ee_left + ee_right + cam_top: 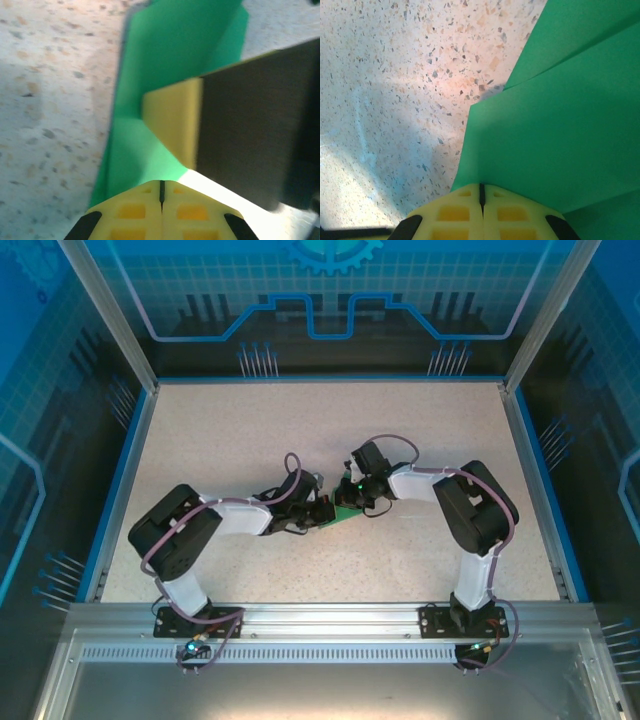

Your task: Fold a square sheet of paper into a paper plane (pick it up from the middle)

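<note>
The green sheet of paper (347,518) sits partly folded at the middle of the table, pinched between both grippers. My left gripper (325,512) comes at it from the left and my right gripper (353,502) from the right, tips nearly meeting. In the left wrist view the paper (165,65) rises in a crease from my shut left gripper (161,182), with the right gripper's yellow finger (175,125) pressed onto it. In the right wrist view layered folds of the paper (560,125) spread from my shut right gripper (481,186).
The speckled tabletop (250,430) is ringed by a blue rim (118,480) and transparent walls. Both arm bases stand on the metal rail (320,618) at the near edge.
</note>
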Robot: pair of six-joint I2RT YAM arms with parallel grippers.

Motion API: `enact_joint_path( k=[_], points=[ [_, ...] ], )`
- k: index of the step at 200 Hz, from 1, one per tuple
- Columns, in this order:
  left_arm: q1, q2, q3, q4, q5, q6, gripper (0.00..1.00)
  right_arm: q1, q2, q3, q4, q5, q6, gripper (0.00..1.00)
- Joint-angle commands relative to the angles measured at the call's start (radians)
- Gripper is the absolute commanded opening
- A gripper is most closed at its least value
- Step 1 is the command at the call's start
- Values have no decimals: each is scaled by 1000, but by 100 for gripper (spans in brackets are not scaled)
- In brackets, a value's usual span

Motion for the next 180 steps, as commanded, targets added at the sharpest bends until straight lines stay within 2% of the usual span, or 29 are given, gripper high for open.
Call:
enact_joint_path(
  k=[1,35,56,87,157,180],
  points=[
    [-1,-57,-3,-13,63,-10,4,-14,59,-44,-43,74,-1,6],
    [0,-21,-13,-20,87,-10,7,-12,75,-35,-56,78,0,6],
    [-1,-4,-6,-41,96,-9,12,-13,83,-28,-70,87,2,5],
    [0,-2,4,-111,38,18,19,-11,94,-18,-91,101,2,5],
    [2,29,3,-123,-54,7,17,-11,104,-17,-99,110,4,5],
    [6,26,-5,-103,-53,-4,18,-13,110,-17,-104,114,4,5]
  ],
)
